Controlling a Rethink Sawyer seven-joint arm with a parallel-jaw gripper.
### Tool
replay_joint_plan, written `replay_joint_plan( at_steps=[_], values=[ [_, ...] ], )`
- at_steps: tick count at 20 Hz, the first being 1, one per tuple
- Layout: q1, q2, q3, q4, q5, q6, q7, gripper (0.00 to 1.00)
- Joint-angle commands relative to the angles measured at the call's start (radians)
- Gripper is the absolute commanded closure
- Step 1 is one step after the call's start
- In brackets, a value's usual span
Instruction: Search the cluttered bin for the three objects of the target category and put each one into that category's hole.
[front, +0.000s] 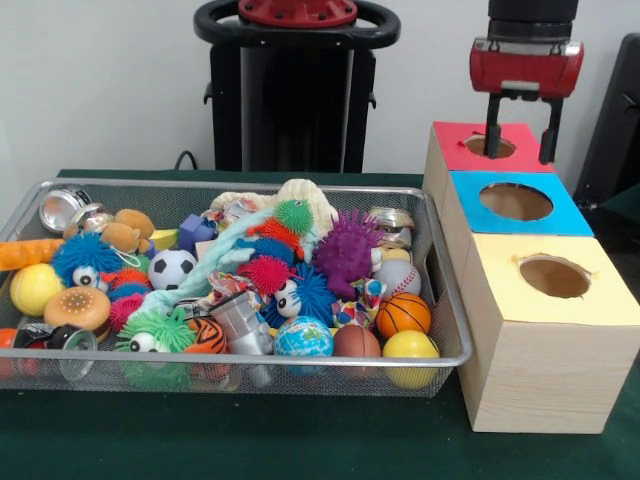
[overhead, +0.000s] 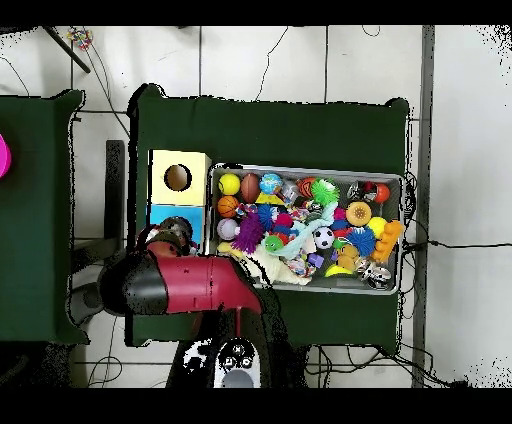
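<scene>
The silver wire-mesh bin (front: 448, 300) stands on the green table, packed with toys; it also shows in the overhead view (overhead: 305, 171). Inside are a soccer ball (front: 172, 268), a basketball (front: 403, 313), a baseball (front: 398, 275), a globe ball (front: 303, 337), a purple spiky ball (front: 348, 252) and several other spiky toys. Three boxes stand beside the bin, each with a round hole on top: red (front: 455, 140), blue (front: 570, 215) and yellow (front: 600, 300). My gripper (front: 520, 142) hangs above the blue box's hole, open and empty. In the overhead view the arm (overhead: 190, 282) hides the red box.
Metal cups (front: 62, 208) lie at the bin's far left corner and one (front: 240, 325) near its front. A burger toy (front: 77, 308) and a yellow ball (front: 35, 288) lie at the left end. The black pedestal (front: 295, 90) stands behind the bin.
</scene>
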Motion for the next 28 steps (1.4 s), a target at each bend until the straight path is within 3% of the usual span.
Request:
replay_joint_plan(
  at_steps=[1, 5, 11, 18, 28],
  values=[
    [-0.036, -0.121, 0.005, -0.038, 0.058, 0.252, 0.118, 0.00],
    [-0.083, -0.156, 0.005, -0.044, 0.014, 0.292, 0.025, 0.00],
    [-0.239, -0.154, 0.080, -0.006, -0.051, 0.221, -0.141, 0.00],
    [-0.346, -0.059, 0.137, -0.039, -0.185, 0.086, -0.163, 0.00],
    [-0.555, 0.011, 0.266, -0.150, -0.267, 0.169, -0.249, 0.00]
  ],
)
